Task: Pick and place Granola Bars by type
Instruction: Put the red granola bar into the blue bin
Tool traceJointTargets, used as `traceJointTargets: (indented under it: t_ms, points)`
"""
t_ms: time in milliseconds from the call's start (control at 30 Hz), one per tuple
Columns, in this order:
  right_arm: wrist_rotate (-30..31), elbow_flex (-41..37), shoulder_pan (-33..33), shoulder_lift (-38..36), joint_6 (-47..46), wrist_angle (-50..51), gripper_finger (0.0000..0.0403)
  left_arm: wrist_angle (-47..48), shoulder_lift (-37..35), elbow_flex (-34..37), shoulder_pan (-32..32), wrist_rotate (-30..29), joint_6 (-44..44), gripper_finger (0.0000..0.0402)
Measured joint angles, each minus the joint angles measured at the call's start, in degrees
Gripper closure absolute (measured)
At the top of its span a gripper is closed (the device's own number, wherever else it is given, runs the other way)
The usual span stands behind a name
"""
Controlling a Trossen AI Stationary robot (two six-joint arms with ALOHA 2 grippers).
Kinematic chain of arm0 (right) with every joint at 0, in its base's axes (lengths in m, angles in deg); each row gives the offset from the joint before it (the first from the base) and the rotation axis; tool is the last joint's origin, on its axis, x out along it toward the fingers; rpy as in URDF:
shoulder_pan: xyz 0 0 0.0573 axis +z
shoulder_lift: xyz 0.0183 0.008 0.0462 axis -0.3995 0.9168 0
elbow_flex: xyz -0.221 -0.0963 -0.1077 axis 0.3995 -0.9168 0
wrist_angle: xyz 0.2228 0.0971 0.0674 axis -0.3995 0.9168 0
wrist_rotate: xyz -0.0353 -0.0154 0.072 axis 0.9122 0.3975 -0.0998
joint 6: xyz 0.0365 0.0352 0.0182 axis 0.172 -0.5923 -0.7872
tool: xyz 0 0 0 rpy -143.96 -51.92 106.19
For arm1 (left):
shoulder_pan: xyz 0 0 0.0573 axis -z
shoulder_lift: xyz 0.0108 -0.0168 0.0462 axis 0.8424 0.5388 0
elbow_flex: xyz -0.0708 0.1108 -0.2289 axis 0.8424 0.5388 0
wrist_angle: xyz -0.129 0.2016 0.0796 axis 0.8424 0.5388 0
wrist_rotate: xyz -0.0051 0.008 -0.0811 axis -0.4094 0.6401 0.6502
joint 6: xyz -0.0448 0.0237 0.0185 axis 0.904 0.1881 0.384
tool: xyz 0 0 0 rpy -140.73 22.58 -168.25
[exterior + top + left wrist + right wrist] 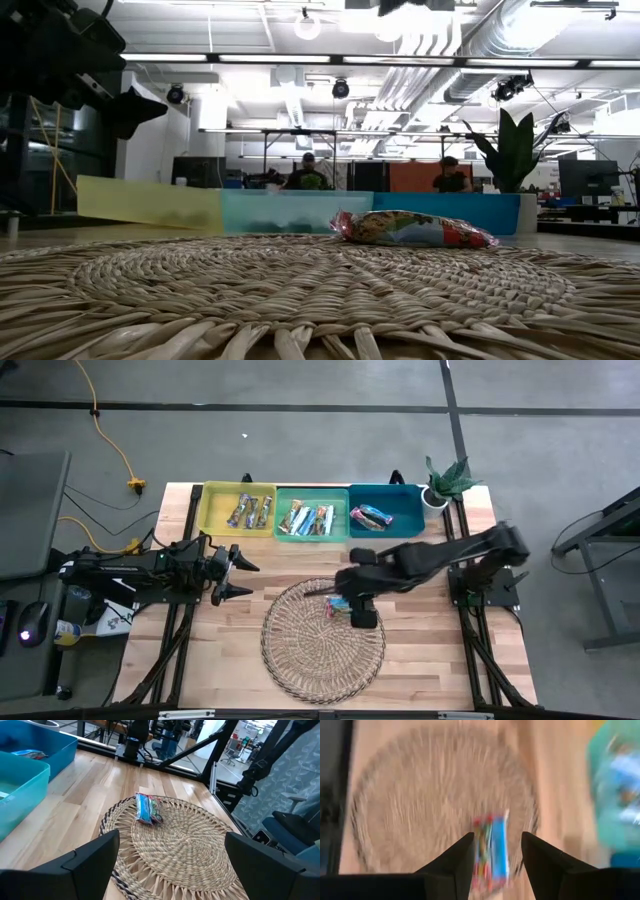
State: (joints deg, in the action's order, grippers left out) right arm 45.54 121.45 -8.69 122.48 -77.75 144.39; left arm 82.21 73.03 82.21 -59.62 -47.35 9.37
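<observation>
One granola bar (pixel 147 809) remains on the wicker tray (pixel 300 660), a teal-pink wrapper lying flat near the tray's far edge, the side toward the bins. Right gripper (pixel 496 851) hangs directly above it; in the right wrist view the bar (pixel 491 847) shows between the two dark fingers, so the line-up looks about right. Jaws are parted with the bar well below them, nothing clamped yet. The fingertips stand well clear of the wrapper.

Step in hand, as I judge it: pick this last bar. To do it well, come straight down so the fingers straddle the bar's narrow width, not its length. Stop at the weave, not into it; the tray is ribbed and a tip could snag. Close gently: the shiny wrapper looks slippery and the bar soft enough to crush. Lift clear before swinging toward the bins.

Beyond the right gripper (pixel 352 603), on the worktop (pixel 420 660), three bins stand in a row: yellow bin (pixel 212 520), teal bin (pixel 283 533), blue bin (pixel 405 518). The blue one already holds matching teal-pink bars, so that is the likely target.

Left gripper (pixel 240 570) waits spread wide and empty beside the tray, well off from the bar.
</observation>
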Motion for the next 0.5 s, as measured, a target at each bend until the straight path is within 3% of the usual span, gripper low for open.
traceJointTargets:
  t_ms: [167,500]
  points:
    - [-3.45,1.26,0.00,7.79,-0.49,5.06,0.0256,0.01,0.01,0.00,-0.01,0.01,-0.02,0.0043]
    - [-8.84,-12.49,-0.13,10.12,-3.44,-9.09,0.0256,-0.01,-0.01,0.00,0.01,0.03,-0.01,0.0043]
